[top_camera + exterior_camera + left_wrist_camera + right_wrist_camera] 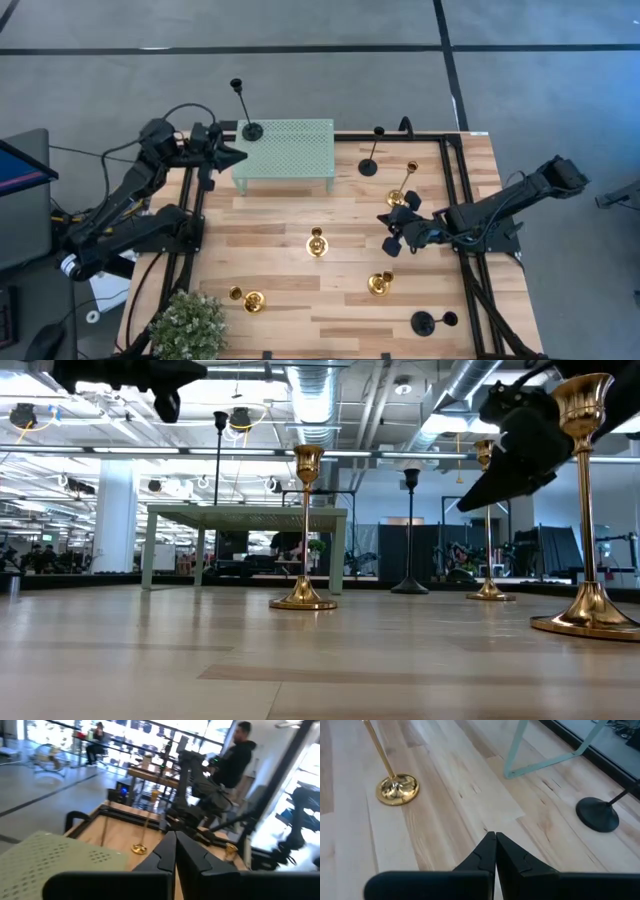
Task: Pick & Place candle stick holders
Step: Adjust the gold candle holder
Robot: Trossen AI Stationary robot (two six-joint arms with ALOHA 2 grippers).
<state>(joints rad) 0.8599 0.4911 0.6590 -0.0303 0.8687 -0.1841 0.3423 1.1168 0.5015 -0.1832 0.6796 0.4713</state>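
- The left gripper (237,154) hovers at the left end of the pale green perforated stand (300,145), at the far left of the tabletop (290,310); its jaws are clenched together with nothing between them — the left wrist view shows the two dark fingers (167,852) meeting at a point above the stand's top.
- One tall black candle stick holder (251,130) stands upright on the stand's left corner, just beside that gripper but not touched by it.
- A second black holder (369,166) stands on the tabletop to the right of the stand; a third black holder (423,322) sits near the front right edge.
- The gold holders are spread over the wood: one tall gold holder (400,198) near the right arm, a middle gold holder (316,243), a front-right gold holder (379,284) and a front-left gold holder (252,300).
- The right gripper (388,232) hangs over the tabletop right of centre, jaws shut tight and empty — it is near the tall gold holder without touching it.
- A small potted plant (187,325) sits at the front left corner.
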